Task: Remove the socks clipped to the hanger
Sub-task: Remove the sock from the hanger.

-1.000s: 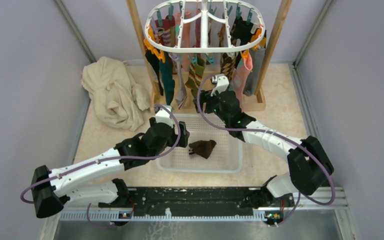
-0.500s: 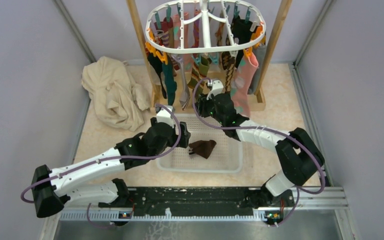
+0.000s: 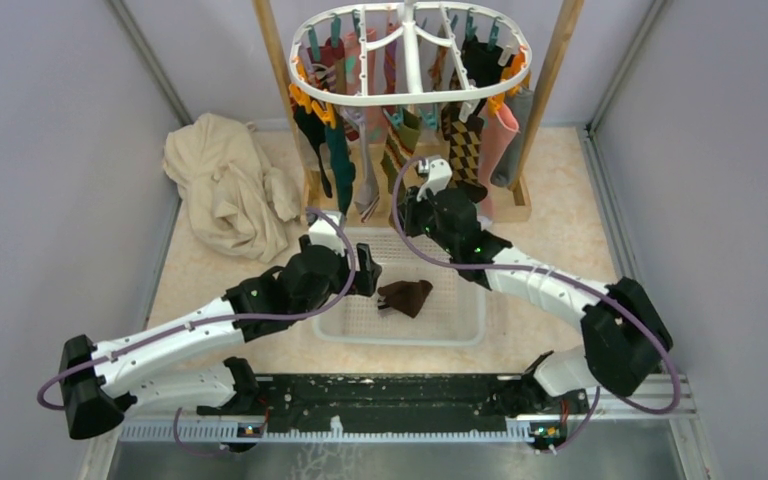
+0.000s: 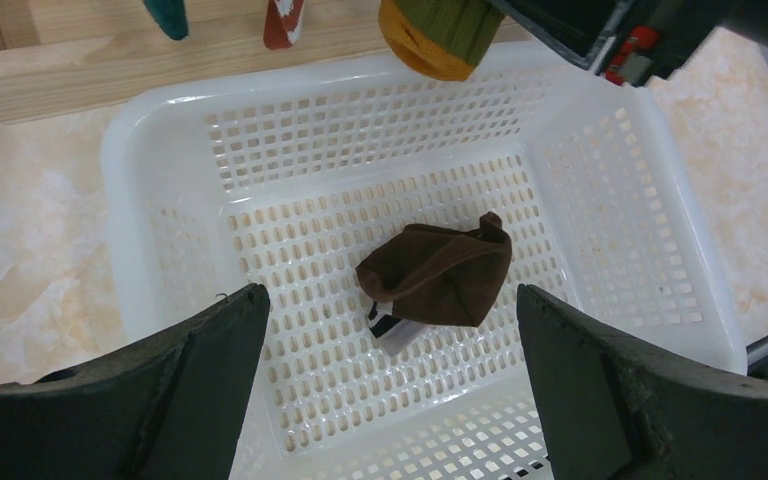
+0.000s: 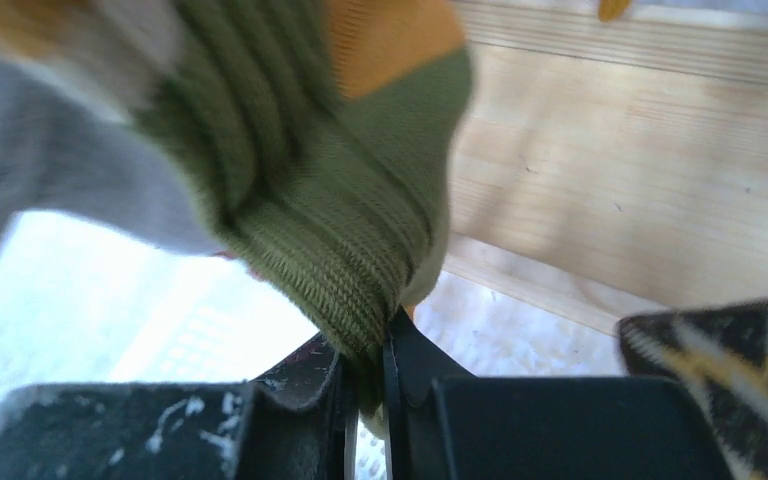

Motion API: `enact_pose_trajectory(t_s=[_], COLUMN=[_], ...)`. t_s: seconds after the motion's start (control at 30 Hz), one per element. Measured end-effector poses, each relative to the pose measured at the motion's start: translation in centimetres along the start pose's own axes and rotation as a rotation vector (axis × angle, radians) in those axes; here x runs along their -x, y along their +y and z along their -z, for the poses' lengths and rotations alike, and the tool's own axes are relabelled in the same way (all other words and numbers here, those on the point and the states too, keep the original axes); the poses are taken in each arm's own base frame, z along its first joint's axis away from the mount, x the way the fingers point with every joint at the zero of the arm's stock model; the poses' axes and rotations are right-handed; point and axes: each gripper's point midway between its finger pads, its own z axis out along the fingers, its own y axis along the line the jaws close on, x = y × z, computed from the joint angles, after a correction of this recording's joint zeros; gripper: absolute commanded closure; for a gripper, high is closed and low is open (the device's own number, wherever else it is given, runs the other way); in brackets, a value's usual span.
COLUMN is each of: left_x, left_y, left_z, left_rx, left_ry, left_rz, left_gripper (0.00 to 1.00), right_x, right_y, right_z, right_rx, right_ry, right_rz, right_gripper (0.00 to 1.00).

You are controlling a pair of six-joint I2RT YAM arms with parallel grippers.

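Note:
The white oval hanger (image 3: 410, 99) hangs in a wooden frame with several socks (image 3: 334, 150) clipped under it. My right gripper (image 3: 412, 196) (image 5: 388, 372) is shut on the lower end of an olive-green and orange striped sock (image 3: 397, 140) (image 5: 360, 250) that hangs from the hanger's front. An argyle sock (image 3: 465, 148) (image 5: 730, 350) hangs just to its right. My left gripper (image 3: 365, 270) (image 4: 390, 300) stands wide open over the white mesh basket (image 3: 472, 330) (image 4: 160, 130). A brown sock (image 3: 405, 296) (image 4: 440, 272) lies in that basket.
A crumpled beige cloth (image 3: 225, 185) lies at the left of the frame. The frame's wooden posts (image 3: 550, 80) and base board (image 3: 516, 210) (image 5: 610, 180) stand right behind the basket. Grey walls close in on both sides.
My right gripper has closed on the green striped sock's lower end after sliding slightly. The hanger and its socks have swayed a little. The left arm has barely moved.

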Motion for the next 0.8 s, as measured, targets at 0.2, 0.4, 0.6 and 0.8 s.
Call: enact_pose_trajectory(t_s=[0.2, 0.4, 0.6, 0.8], left_x=[-0.7, -1.1, -0.5, 0.1], left_y=[-0.4, -1.1, -2.6, -4.6], left_z=[-0.3, -0.4, -0.5, -0.7], left_rx=[-0.014, -0.048, -0.113, -0.196], left_ry=[0.027, 0.048, 0.034, 0.014], left_rz=[-0.005, -0.002, 0.022, 0.033], left_gripper=[0.01, 0.01, 0.01, 0.01], right_x=[1.5, 0.7, 1.3, 1.0], right_y=[3.3, 3.7, 3.9, 4.3], right_z=[3.0, 5.1, 7.0, 8.1], right_rx=[0.036, 0.023, 0.030, 0.052], right_ry=[-0.029, 0.023, 0.030, 0.060], right_rz=[0.044, 0.052, 0.013, -0.024], right_gripper=[0.91, 0.91, 0.91, 0.91])
